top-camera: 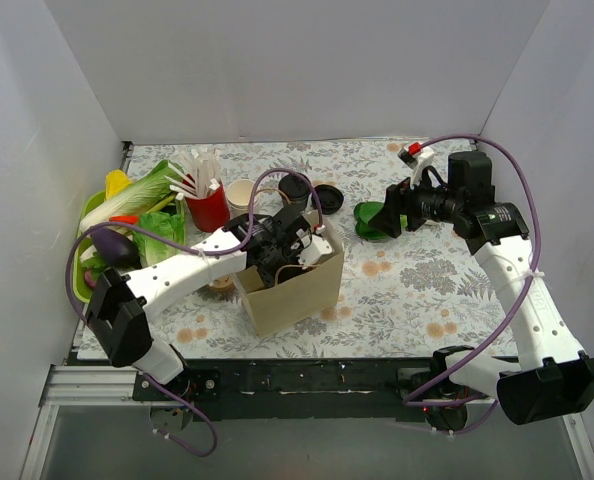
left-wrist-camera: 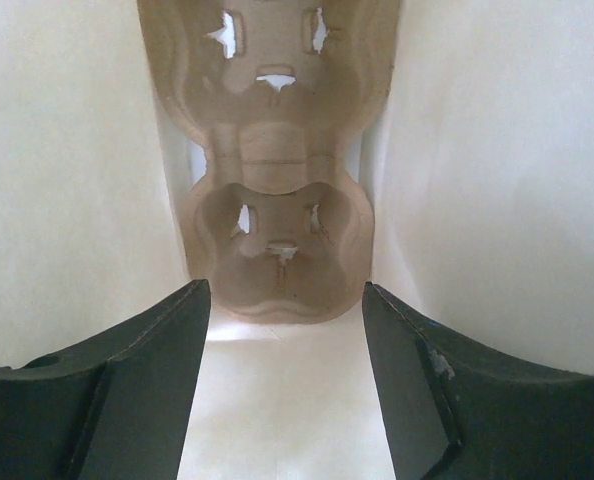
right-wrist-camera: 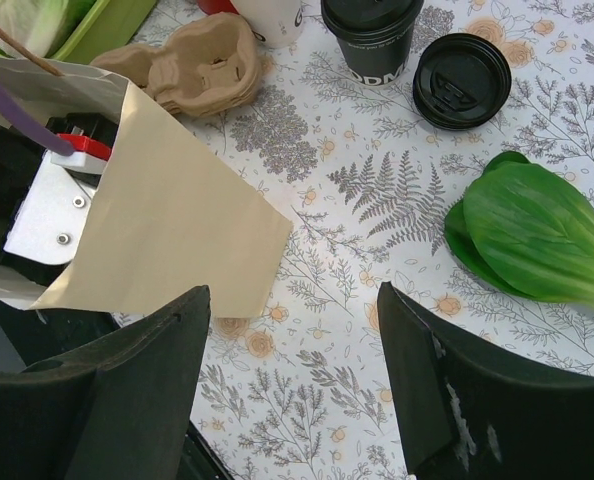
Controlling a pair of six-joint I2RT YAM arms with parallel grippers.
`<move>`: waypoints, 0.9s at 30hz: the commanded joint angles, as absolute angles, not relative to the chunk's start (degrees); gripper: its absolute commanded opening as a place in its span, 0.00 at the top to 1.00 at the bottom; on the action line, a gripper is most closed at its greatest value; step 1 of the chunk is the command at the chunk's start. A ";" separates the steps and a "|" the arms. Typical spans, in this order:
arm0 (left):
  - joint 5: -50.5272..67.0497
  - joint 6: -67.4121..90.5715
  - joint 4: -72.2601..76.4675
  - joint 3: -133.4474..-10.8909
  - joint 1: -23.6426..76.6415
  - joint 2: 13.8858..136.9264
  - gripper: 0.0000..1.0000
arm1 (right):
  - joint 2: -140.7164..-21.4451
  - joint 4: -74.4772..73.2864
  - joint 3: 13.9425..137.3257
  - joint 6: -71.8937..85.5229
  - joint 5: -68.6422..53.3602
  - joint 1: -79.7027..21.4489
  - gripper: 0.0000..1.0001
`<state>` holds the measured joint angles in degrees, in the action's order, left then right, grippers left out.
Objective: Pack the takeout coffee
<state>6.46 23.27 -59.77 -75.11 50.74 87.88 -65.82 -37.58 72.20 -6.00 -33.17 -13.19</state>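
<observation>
Left fingers (left-wrist-camera: 107,400) apart, empty, inside bag (left-wrist-camera: 57,180); cup carrier (left-wrist-camera: 277,240) ahead. Right fingers (right-wrist-camera: 107,400) apart, empty.

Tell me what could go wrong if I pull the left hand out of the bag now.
1. The left hand sits inside the brown paper bag, close to its walls; lifting out could snag and tip it.
2. The right hand hangs open apart from the bag, so nothing steadies it.
3. The lidded cream paper cup stands upright beside the red cup.
</observation>
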 commanded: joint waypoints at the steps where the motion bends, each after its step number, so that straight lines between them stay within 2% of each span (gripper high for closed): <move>1: 7.29 23.99 -59.06 -77.16 50.89 84.73 0.37 | -64.16 -37.27 72.68 -6.42 -33.22 -13.27 0.24; 6: 10.46 23.64 -57.66 -81.46 50.80 81.57 0.34 | -64.25 -37.18 72.95 -6.77 -33.22 -13.36 0.24; 11: 12.92 21.19 -52.30 -84.55 50.62 76.82 0.19 | -64.51 -36.65 72.86 -6.59 -34.88 -13.36 0.24; 17: 13.28 21.62 -49.49 -89.37 50.36 73.83 0.18 | -65.83 -34.98 73.74 -4.75 -42.61 -13.27 0.24; 19: 10.65 22.32 -50.88 -96.20 49.84 75.31 0.18 | -66.53 -34.72 74.70 -4.14 -43.85 -13.80 0.24; 23: 6.68 21.62 -57.20 -102.20 45.80 75.94 0.14 | -70.31 -35.42 79.44 -5.18 -46.04 -16.69 0.22; 27: 5.54 24.78 -68.00 -100.99 42.46 74.89 0.13 | -73.91 -35.42 84.02 -5.54 -46.93 -20.73 0.21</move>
<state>8.49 22.26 -55.79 -101.45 45.12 76.16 -71.94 -37.17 78.39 -5.06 -43.31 -17.37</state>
